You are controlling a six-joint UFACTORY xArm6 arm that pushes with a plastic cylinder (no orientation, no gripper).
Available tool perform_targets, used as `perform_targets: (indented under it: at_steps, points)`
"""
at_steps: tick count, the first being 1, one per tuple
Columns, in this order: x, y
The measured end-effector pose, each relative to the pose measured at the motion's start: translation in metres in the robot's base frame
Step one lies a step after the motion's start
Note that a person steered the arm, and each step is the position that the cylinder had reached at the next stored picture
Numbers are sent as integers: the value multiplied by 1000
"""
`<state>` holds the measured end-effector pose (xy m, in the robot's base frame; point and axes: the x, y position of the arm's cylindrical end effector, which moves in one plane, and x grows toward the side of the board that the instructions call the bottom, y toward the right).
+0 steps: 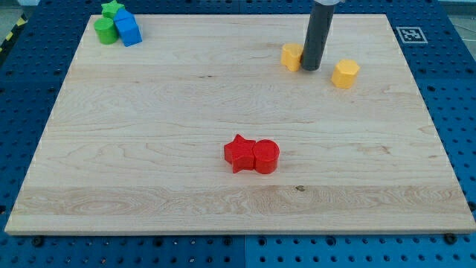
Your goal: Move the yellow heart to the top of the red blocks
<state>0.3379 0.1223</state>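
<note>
My tip (pixel 311 69) stands near the view's top, right of centre, against the right side of a yellow block (pixel 291 56) that looks like the heart; the rod hides its right edge. A second yellow block (pixel 345 74), roughly hexagonal, lies just right of the tip, apart from it. The red star (pixel 238 153) and the red cylinder (pixel 266 157) sit touching side by side in the lower middle of the board, far below the tip and a little to its left.
A green star (pixel 111 9), a green cylinder (pixel 105 31) and a blue block (pixel 128 28) are clustered at the board's top left corner. The wooden board (pixel 149 149) lies on a blue perforated table.
</note>
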Motion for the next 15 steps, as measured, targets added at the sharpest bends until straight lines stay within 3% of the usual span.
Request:
perform_targets:
  at_steps: [4, 7, 15]
  points:
    - [-43, 0]
    - [-20, -5]
    - [-12, -34]
